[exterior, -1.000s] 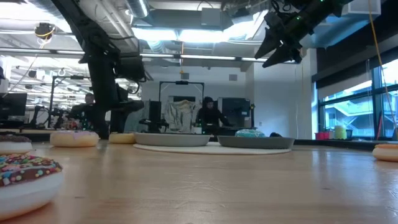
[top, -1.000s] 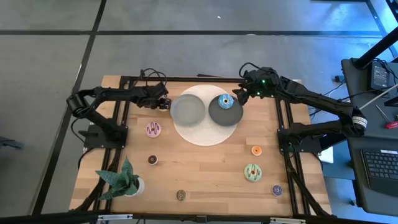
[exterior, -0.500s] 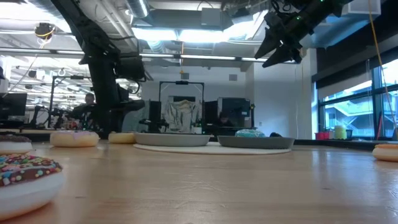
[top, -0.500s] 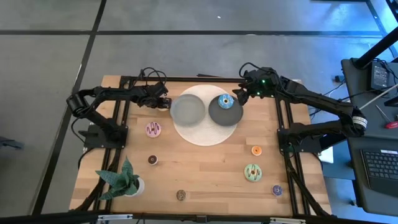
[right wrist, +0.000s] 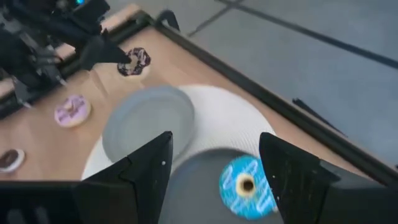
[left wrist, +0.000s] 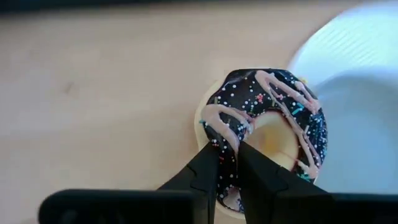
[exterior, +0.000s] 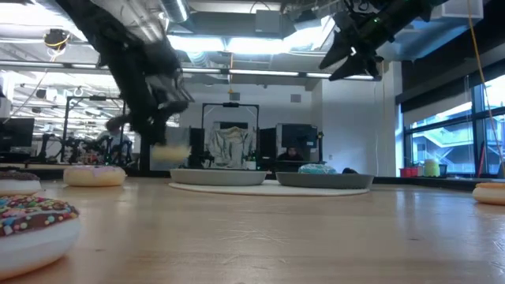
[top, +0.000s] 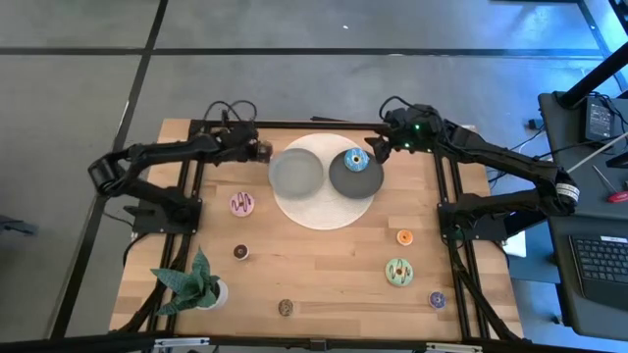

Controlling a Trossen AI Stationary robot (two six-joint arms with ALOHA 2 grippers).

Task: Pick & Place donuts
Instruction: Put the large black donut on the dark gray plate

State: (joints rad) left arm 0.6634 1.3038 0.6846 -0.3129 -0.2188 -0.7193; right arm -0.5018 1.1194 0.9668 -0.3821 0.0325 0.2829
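A chocolate-iced donut with pink drizzle and sprinkles hangs in my left gripper, which is shut on it near the table's far left, beside the light grey plate. The same donut shows in the right wrist view and as a pale blur above the tabletop in the low view. A blue donut lies on the dark grey plate. My right gripper hovers open above that plate, high off the table. My left gripper pinches the donut's ring wall on the side nearest the wrist. One finger stands at the hole's edge and the other finger on the outer rim. The donut is lifted clear of the table.
Both plates sit on a white round mat. Loose donuts lie on the wood: pink, brown, orange, green, purple, and one more at the near edge. A potted plant stands near left.
My left gripper has shut on the chocolate donut and risen, drifting slightly toward the table's far edge. The donut, which rested on the table beside the light plate, now hangs clear of it.
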